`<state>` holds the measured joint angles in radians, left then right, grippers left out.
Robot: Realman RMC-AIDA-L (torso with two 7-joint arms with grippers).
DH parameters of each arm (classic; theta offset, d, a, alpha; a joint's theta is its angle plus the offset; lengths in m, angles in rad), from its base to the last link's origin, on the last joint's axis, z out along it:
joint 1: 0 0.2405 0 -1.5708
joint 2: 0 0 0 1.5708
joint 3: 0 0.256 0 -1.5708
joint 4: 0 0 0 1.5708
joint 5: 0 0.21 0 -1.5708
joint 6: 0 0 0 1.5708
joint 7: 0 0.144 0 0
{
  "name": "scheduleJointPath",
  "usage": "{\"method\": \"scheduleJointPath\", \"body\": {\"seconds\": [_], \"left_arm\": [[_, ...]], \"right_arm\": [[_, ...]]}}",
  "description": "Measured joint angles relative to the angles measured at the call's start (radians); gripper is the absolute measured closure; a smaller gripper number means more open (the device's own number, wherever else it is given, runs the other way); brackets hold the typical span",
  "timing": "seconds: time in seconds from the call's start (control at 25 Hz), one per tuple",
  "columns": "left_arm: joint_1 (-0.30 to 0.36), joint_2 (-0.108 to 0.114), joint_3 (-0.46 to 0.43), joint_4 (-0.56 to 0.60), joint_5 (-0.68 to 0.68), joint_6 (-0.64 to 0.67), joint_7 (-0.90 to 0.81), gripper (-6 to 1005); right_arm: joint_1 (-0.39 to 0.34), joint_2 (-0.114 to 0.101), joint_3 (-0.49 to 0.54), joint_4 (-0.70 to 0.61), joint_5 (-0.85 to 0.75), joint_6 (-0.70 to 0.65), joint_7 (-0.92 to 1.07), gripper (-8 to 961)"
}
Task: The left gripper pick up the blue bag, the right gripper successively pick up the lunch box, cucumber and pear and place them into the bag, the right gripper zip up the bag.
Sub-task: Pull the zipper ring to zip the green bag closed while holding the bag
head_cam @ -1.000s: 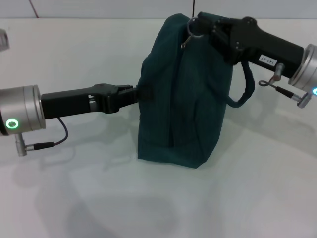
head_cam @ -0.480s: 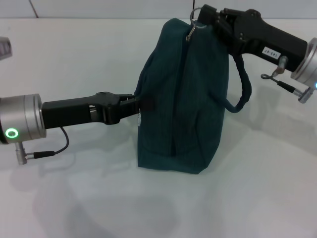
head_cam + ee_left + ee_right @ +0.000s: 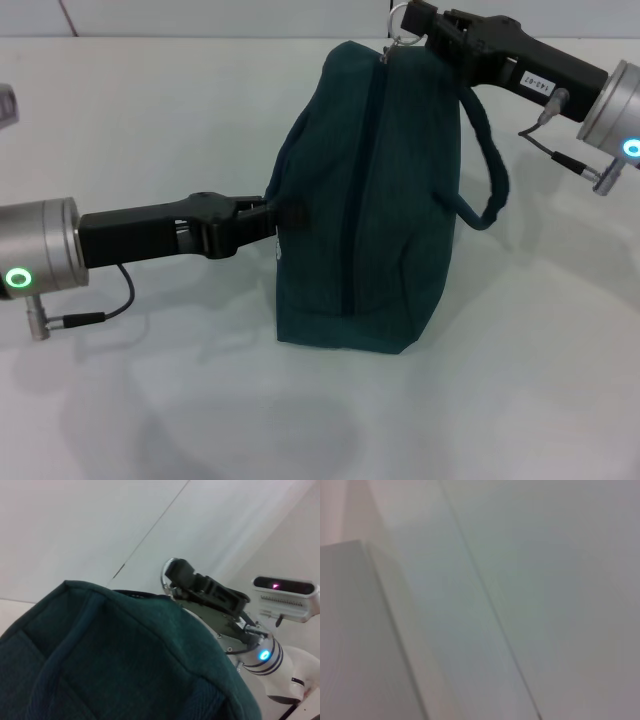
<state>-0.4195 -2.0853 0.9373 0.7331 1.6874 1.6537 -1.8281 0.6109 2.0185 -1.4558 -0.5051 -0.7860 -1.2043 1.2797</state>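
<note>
Blue bag (image 3: 370, 200) stands upright at frame centre on the white table (image 3: 150, 400), zipper line running up its front face looks closed almost to the top. Left gripper (image 3: 272, 215) enters from the left edge, jaws clamped on the bag's left side seam, bracing it. Right gripper (image 3: 410, 30) at upper right, pinched shut on the metal zipper ring (image 3: 398, 18) at the bag's top corner. Lunch box, cucumber, pear not visible, presumably inside. Step: finishing the zip. To do it well, pull along the zipper track, not upward, keep left hold firm so fabric stays taut, stop at track end.
</note>
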Motion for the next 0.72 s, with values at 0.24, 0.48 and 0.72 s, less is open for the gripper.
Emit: {"method": "scheduleJointPath", "body": {"seconds": [0.24,0.48,0.72], "left_arm": [[0.016,0.003,-0.004,0.0,-0.001,0.0,0.002,938],[0.035,0.01,-0.018,0.003,-0.003,0.014,0.003,936],[0.059,0.018,-0.061,0.004,-0.003,0.048,0.005,934]], "right_arm": [[-0.004,0.001,0.0,0.003,0.0,0.092,0.016,938],[-0.006,0.001,0.007,0.035,0.0,0.119,0.009,937],[-0.007,0.002,0.011,0.039,0.0,0.132,-0.003,936]]}}
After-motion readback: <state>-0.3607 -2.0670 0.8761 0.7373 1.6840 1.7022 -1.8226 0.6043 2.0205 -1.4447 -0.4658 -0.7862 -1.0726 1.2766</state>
